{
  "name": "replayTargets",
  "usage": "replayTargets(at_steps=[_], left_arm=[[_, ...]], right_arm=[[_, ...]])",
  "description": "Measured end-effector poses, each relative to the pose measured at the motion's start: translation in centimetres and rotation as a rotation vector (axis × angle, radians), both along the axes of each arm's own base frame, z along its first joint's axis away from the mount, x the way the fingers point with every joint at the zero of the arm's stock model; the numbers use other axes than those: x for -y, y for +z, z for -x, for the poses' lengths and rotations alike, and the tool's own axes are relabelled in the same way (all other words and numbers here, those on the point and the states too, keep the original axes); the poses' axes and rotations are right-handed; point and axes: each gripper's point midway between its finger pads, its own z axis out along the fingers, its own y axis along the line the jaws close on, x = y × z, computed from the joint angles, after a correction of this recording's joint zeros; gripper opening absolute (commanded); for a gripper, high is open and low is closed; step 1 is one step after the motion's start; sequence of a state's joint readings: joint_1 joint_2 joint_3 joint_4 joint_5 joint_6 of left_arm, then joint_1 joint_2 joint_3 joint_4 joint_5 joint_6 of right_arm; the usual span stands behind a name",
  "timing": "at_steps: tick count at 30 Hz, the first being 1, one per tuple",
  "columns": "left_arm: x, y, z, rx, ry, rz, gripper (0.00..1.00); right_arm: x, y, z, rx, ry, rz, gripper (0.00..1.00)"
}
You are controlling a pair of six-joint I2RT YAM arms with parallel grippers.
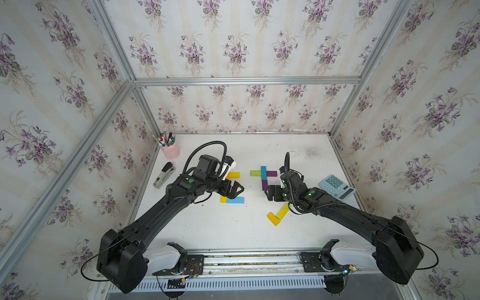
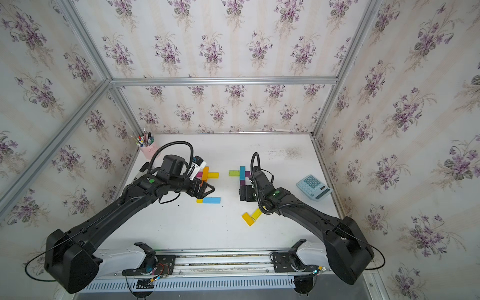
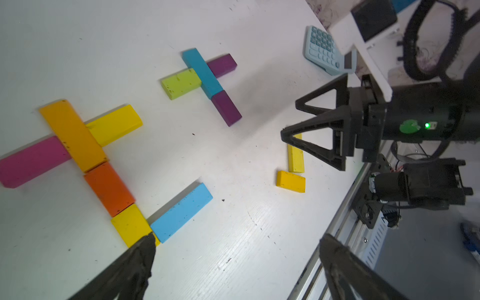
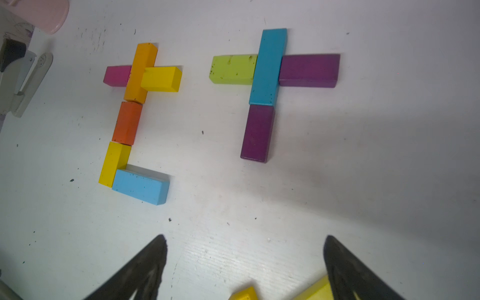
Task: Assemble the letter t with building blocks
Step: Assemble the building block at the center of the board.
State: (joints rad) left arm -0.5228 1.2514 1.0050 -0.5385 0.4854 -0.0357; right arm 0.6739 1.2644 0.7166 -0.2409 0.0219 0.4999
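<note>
Two groups of building blocks lie flat on the white table. At the right, a teal block (image 4: 268, 67) has a lime block (image 4: 233, 69) and a purple block (image 4: 309, 70) at its sides and another purple block (image 4: 257, 132) below it. At the left, amber (image 4: 141, 72), magenta (image 4: 117, 75), yellow (image 4: 161, 79), orange (image 4: 127, 123), yellow (image 4: 114, 163) and light blue (image 4: 140, 187) blocks form a hooked cross. Two loose yellow blocks (image 1: 273, 219) lie near the front. My left gripper (image 3: 237, 236) hovers open by the light blue block. My right gripper (image 4: 245, 236) is open and empty, just in front of the lower purple block.
A pale blue calculator (image 1: 336, 186) lies at the right edge. A stapler (image 1: 164, 175) and a pink pen cup (image 1: 170, 150) stand at the back left. The metal rail (image 1: 246, 257) runs along the front edge. Wallpapered walls close three sides.
</note>
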Motion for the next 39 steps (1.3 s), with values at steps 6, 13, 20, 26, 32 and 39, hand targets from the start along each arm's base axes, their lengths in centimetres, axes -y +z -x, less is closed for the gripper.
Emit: replayTargets(at_steps=[6, 13, 20, 26, 32, 39], left_arm=[[0.5, -1.7, 4.3, 0.007, -0.085, -0.051, 1.0], [0.4, -4.9, 8.7, -0.039, -0.139, -0.082, 1.0], [1.0, -7.2, 12.6, -0.029, -0.232, -0.075, 1.0], [2.0, -8.2, 14.7, 0.019, -0.317, -0.048, 1.0], [3.0, -8.2, 15.4, 0.077, -0.375, -0.022, 1.0], [3.1, -7.8, 15.5, 0.123, -0.389, 0.0, 1.0]], right_arm=[[-2.3, -0.3, 4.3, -0.013, 0.097, -0.006, 0.67], [-1.0, -4.5, 9.0, -0.12, 0.094, 0.021, 0.65], [-0.7, -5.6, 10.5, -0.142, 0.089, 0.034, 0.65], [-0.1, -6.1, 10.3, -0.131, 0.066, 0.062, 0.64], [0.2, -6.7, 10.0, -0.125, 0.061, 0.097, 0.64], [0.2, -7.0, 9.9, -0.12, 0.073, 0.112, 0.61]])
